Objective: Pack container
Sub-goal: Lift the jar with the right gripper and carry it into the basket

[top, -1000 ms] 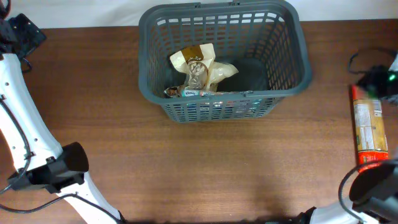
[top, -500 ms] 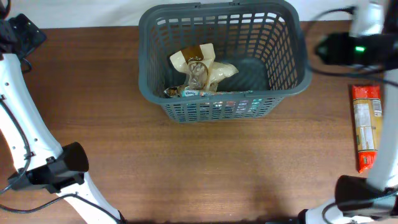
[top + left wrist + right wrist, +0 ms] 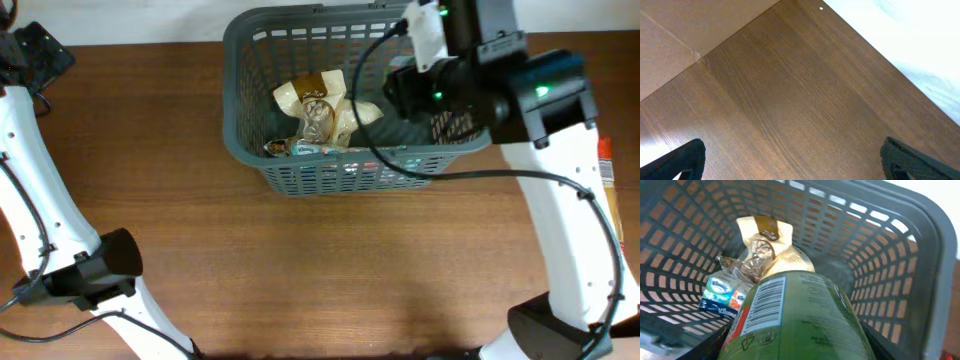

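Note:
The container, a dark grey slotted basket (image 3: pixel 240 60), stands at the back middle of the table. It holds a beige snack bag (image 3: pixel 315 100) and a blue tissue pack (image 3: pixel 300 148). My right gripper (image 3: pixel 797 345) is shut on a green cylindrical can with a barcode label (image 3: pixel 800 305). It holds the can above the right half of the basket (image 3: pixel 920 255), to the right of the beige bag (image 3: pixel 762 235) and the tissue pack (image 3: pixel 720 292). In the overhead view the right arm (image 3: pixel 470 80) hides the can. My left gripper (image 3: pixel 797 162) is open and empty over bare wood at the far left (image 3: pixel 35 50).
An orange-red packet (image 3: pixel 603 160) lies at the table's right edge, mostly hidden by my right arm. The white back wall runs just behind the basket. The wooden table (image 3: pixel 330 270) stretches in front of the basket.
My right arm has swung left from the table's right edge, near the orange-red packet, to above the basket's right half. The left arm has not moved.

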Robot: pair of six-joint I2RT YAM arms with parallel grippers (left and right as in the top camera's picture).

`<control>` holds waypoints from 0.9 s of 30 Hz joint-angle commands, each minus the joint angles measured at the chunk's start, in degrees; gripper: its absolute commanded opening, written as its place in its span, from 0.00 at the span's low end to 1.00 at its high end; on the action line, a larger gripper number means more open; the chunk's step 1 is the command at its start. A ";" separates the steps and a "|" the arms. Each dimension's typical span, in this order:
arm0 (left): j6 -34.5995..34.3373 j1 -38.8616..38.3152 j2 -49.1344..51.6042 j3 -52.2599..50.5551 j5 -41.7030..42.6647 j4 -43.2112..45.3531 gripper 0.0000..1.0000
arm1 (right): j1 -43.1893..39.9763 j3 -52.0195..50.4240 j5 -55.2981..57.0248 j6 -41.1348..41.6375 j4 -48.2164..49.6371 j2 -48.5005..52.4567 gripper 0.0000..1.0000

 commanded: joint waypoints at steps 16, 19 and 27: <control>-0.72 0.13 -1.49 0.76 0.02 0.11 0.99 | 1.70 1.62 2.64 0.92 -0.24 16.11 0.04; -0.72 0.13 -1.49 0.76 0.02 0.11 0.99 | 2.05 1.62 1.31 0.48 -0.92 18.60 0.04; -0.72 0.13 -1.49 0.76 0.02 0.09 0.99 | 3.15 1.60 1.20 0.26 -2.05 23.47 0.04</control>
